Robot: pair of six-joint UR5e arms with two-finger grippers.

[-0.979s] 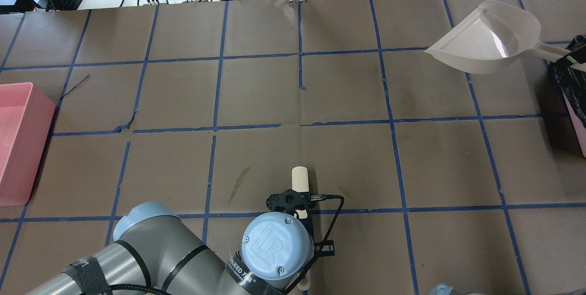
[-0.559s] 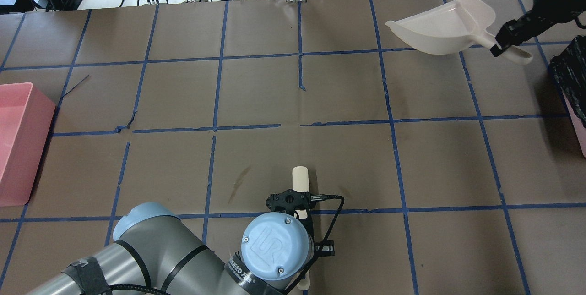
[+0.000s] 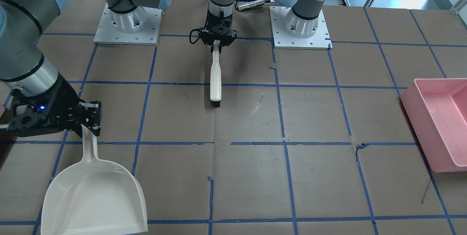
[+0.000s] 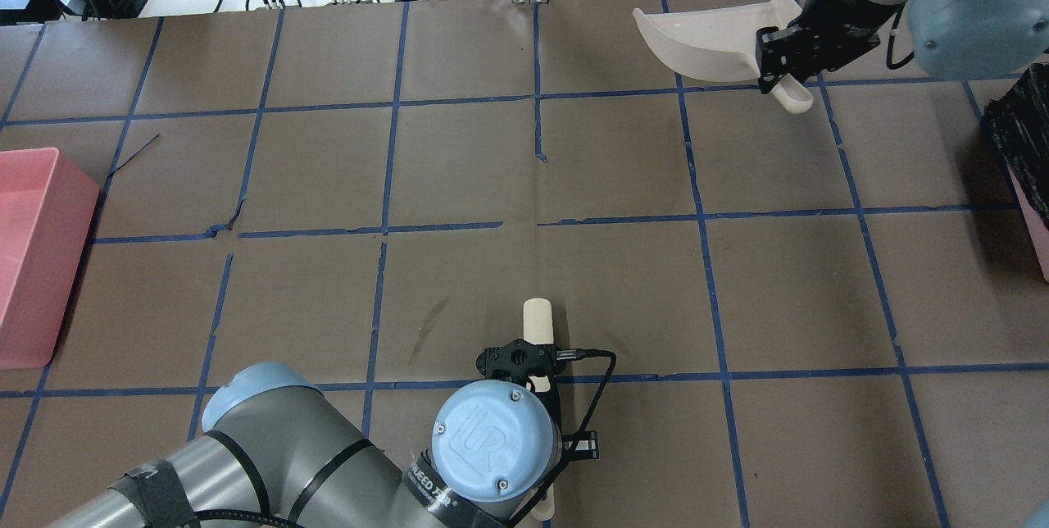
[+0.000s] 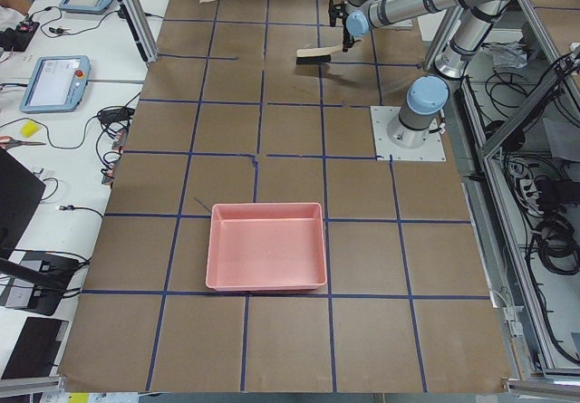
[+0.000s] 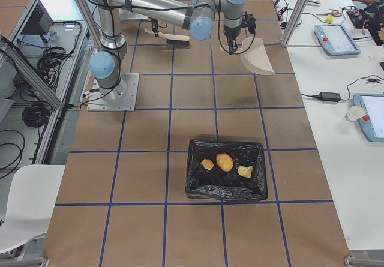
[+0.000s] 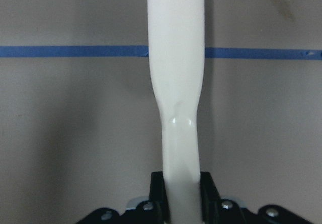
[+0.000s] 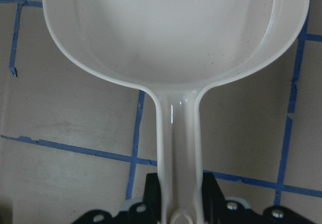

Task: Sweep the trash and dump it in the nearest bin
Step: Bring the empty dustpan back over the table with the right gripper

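Left gripper (image 3: 216,47) clamped on brush (image 3: 215,81) handle, table centre, near robot. Right gripper (image 3: 89,125) clenched on dustpan (image 3: 95,198) handle, pan at far right. Trash (image 6: 224,162), three lumps, lies inside black-lined bin (image 6: 198,186), right end.

Bright even light, soft shadows; exterior views sharp, wrist views slightly blurred

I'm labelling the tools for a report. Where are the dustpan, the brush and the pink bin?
dustpan (image 3: 94,197), front-facing view, middle of its scoop.
brush (image 3: 215,77), front-facing view, on its handle.
pink bin (image 5: 267,249), left side view, on its bare floor.
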